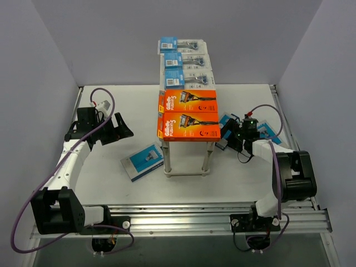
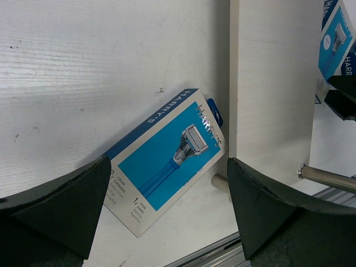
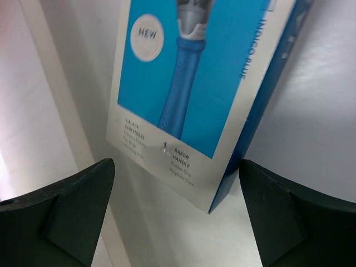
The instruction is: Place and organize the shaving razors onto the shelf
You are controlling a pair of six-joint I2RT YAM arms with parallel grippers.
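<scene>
Fingers spread and empty, the right end effector [image 3: 175,167] hangs close over a flat blue-and-white razor box [image 3: 183,94] lying on the white desk [image 1: 183,192] just right of the pale wood-topped, metal-legged shelf [image 1: 165,158]. The box's long axis runs between the fingers, so they would close across its width. The left end effector [image 1: 115,133], equally spread, stands apart from a second such box [image 1: 142,161] lying diagonal by the shelf's left legs. Orange razor boxes [image 1: 188,127] and clear blister packs [image 1: 183,61] crowd the top.
</scene>
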